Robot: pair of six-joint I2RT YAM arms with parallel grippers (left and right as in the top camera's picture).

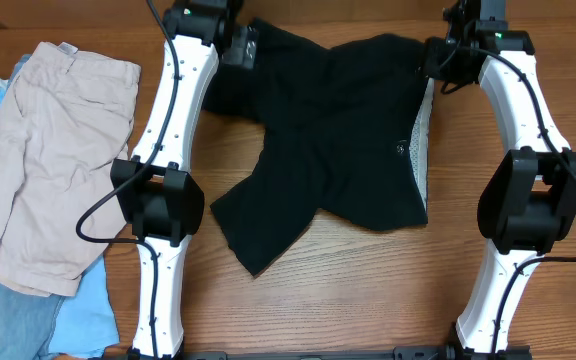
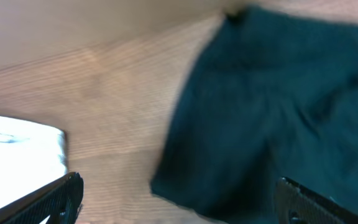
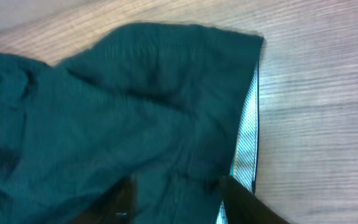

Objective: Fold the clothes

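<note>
The black shorts (image 1: 328, 130) lie spread and rumpled on the wooden table, one leg pointing to the front left. The pale waistband lining (image 1: 424, 140) shows along their right edge. My left gripper (image 1: 246, 45) is at the shorts' far left corner. In the left wrist view it (image 2: 179, 202) is open, its fingers wide apart over a corner of the black fabric (image 2: 278, 106) and bare wood. My right gripper (image 1: 434, 62) is at the far right corner. In the right wrist view it (image 3: 182, 199) is open over the fabric (image 3: 117, 99), next to the lining (image 3: 247, 137).
Beige khaki shorts (image 1: 58, 150) lie at the left of the table, over light blue garments (image 1: 68, 320) at the front left. Both arms stand along the sides of the black shorts. A white object (image 2: 23, 146) shows at the left of the left wrist view.
</note>
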